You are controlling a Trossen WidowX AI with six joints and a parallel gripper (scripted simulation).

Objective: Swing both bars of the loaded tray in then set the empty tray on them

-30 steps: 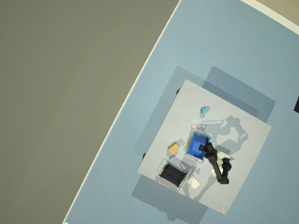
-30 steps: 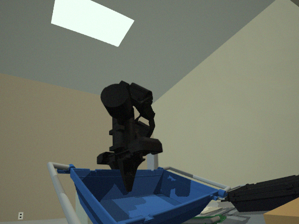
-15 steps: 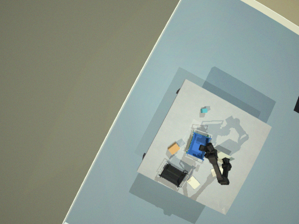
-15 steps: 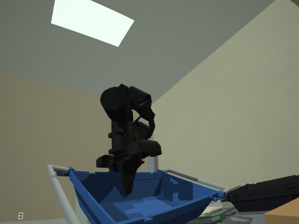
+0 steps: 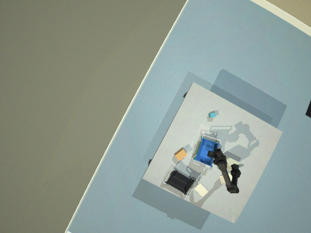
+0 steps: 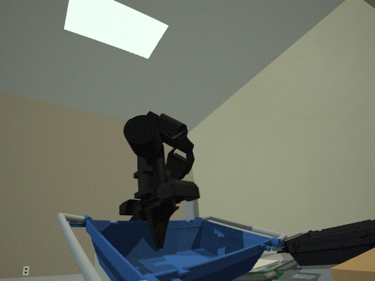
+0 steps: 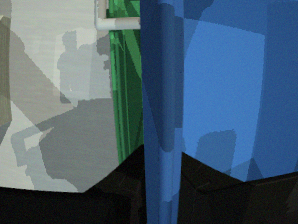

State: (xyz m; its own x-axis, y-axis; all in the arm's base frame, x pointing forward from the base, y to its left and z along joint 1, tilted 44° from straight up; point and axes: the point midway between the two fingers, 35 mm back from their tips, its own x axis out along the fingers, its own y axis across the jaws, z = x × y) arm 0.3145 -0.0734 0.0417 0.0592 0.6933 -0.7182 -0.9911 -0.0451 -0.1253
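The empty blue tray (image 5: 203, 150) (image 6: 222, 264) (image 7: 165, 100) is over the green tray (image 6: 279, 273) (image 7: 125, 90), whose edge shows beneath it. My gripper (image 5: 216, 152) (image 7: 154, 151) is shut on one side wall of the blue tray; one finger is inside the tray and the other outside. The blue tray's own wire bars stand out at its ends, one being the near bar (image 6: 74, 245). Part of a wire bar (image 7: 122, 23) of the green tray shows beside the blue wall. The green tray's load is hidden. Whether the blue tray touches the bars cannot be told.
A black tray (image 5: 181, 181) (image 6: 336, 247) with wire bars stands near the table's edge. An orange block (image 5: 180, 154) (image 6: 355, 269) lies between it and the blue tray. A cyan block (image 5: 212, 115) lies beyond the trays. Cream blocks, one of them a flat piece (image 5: 201, 190), lie near the arm.
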